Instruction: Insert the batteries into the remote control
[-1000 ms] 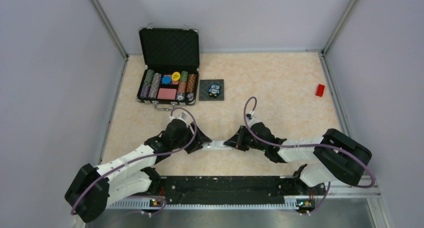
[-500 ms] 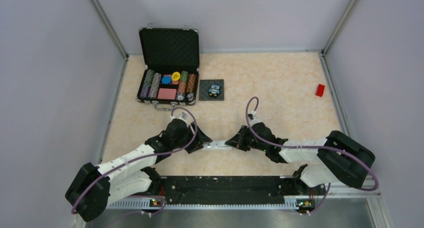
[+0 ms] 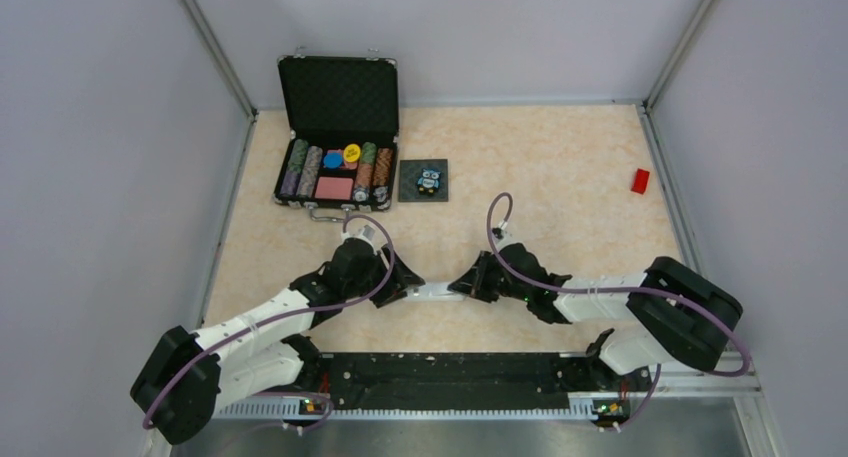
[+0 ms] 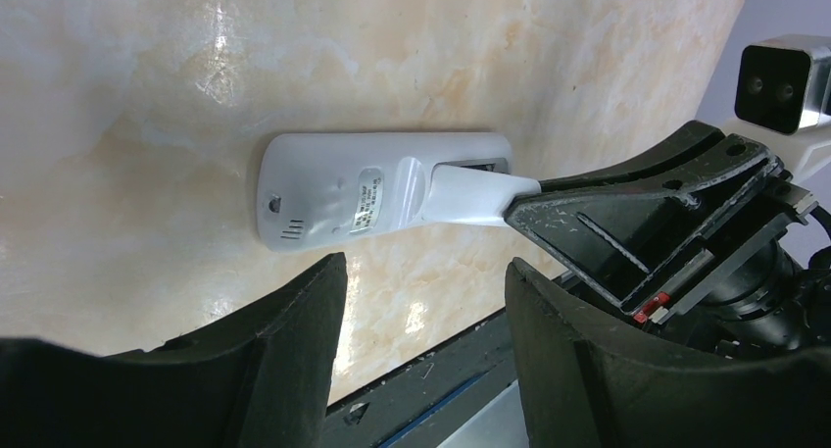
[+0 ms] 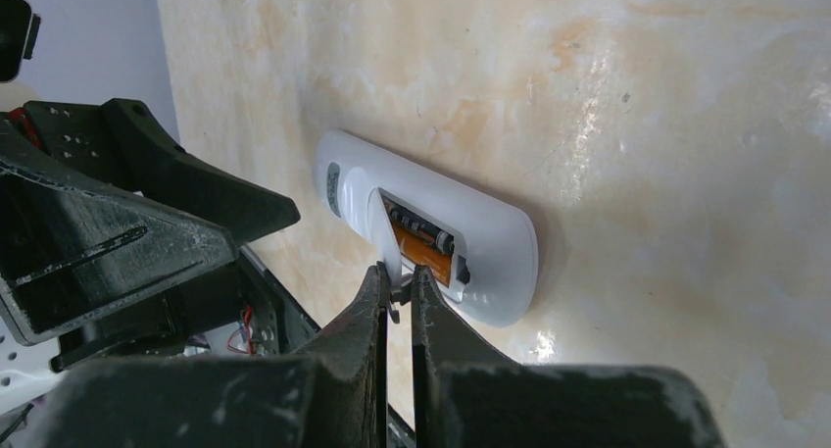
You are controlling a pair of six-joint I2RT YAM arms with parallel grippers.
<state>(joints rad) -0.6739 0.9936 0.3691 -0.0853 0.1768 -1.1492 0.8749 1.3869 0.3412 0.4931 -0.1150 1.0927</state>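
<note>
The remote control (image 3: 432, 290) lies flat on the table (image 3: 560, 167), back face up, near the near edge and about midway between left and right, with a gripper at each end. Its battery bay at the right end is uncovered. A dark battery (image 5: 415, 223) and an orange battery (image 5: 427, 255) lie side by side inside it. The white battery cover (image 4: 468, 193) slants up from the bay toward the right. The right gripper (image 5: 397, 277) has its jaws pinched narrowly on the cover's free tip, just beside the remote's right end. The left gripper (image 4: 423, 264) sits at the remote's left end with its jaws spread wide and nothing between them. The remote lies just beyond its fingertips; whether they touch it I cannot tell. Far left stands an open poker chip case (image 3: 337, 137), with a dark owl tile (image 3: 423, 180) just to its right. A small red block (image 3: 640, 180) lies far right, well apart from the rest.
</note>
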